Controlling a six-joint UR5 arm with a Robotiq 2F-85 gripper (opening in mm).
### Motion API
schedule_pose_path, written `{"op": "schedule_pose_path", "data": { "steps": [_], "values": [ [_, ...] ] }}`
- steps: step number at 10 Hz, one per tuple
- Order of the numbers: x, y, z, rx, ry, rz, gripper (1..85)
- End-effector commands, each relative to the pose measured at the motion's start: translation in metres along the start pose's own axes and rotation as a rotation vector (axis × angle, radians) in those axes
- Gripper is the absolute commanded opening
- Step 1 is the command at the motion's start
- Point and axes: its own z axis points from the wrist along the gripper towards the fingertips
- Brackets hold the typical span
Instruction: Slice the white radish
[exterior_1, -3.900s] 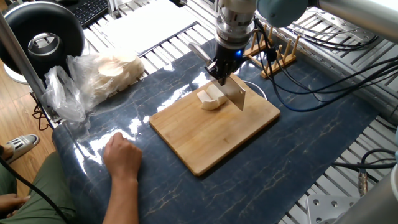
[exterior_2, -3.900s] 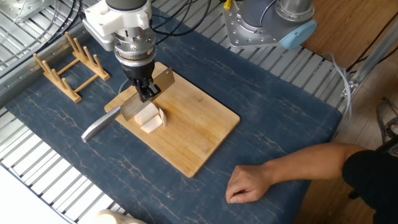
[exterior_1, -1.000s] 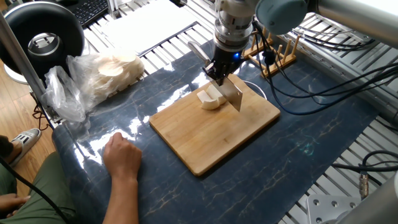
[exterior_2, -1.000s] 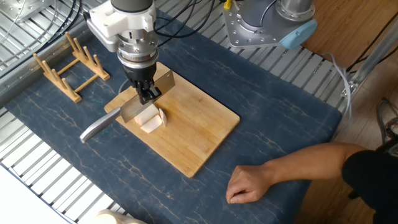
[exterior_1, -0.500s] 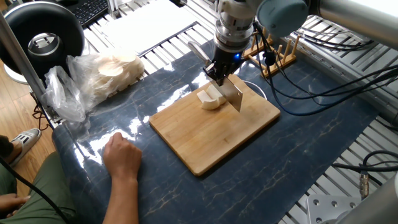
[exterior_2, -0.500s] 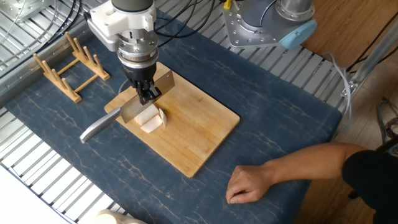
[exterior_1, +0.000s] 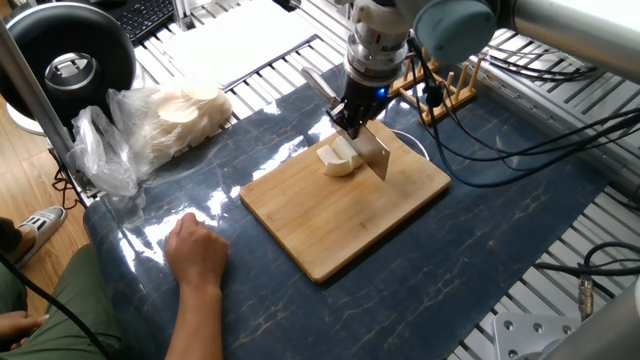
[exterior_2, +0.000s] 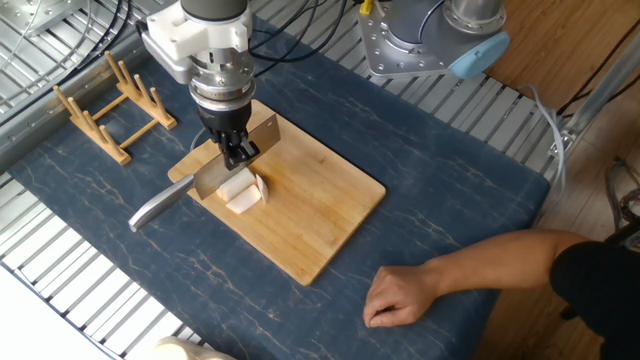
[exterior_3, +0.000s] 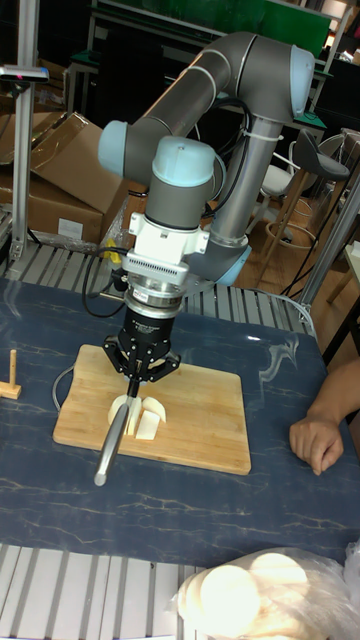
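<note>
The white radish (exterior_1: 338, 159) (exterior_2: 242, 192) (exterior_3: 143, 414) lies in cream-white pieces near the far end of a wooden cutting board (exterior_1: 340, 215) (exterior_2: 310, 215) (exterior_3: 200, 410). My gripper (exterior_1: 350, 122) (exterior_2: 237, 152) (exterior_3: 133, 378) hangs straight above it, shut on a steel knife (exterior_1: 377, 153) (exterior_2: 205, 177) (exterior_3: 110, 440). The blade stands edge-down among the radish pieces, with its handle sticking out past the board's edge. The cut faces under the blade are partly hidden.
A person's hand (exterior_1: 197, 250) (exterior_2: 400, 292) (exterior_3: 318, 436) rests on the dark blue mat near the board. A clear bag of pale round slices (exterior_1: 170, 118) sits at the mat's corner. A wooden dish rack (exterior_1: 450, 90) (exterior_2: 110, 100) stands close to the board.
Over the last second the gripper and knife have barely shifted. The radish pieces and the hand stay where they were.
</note>
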Motion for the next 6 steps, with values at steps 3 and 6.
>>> {"op": "schedule_pose_path", "data": {
  "steps": [3, 6],
  "values": [
    [0.0034, -0.0066, 0.003, 0.043, -0.002, -0.041, 1.0],
    [0.0051, -0.0083, 0.0035, 0.068, 0.004, -0.049, 1.0]
  ]
}}
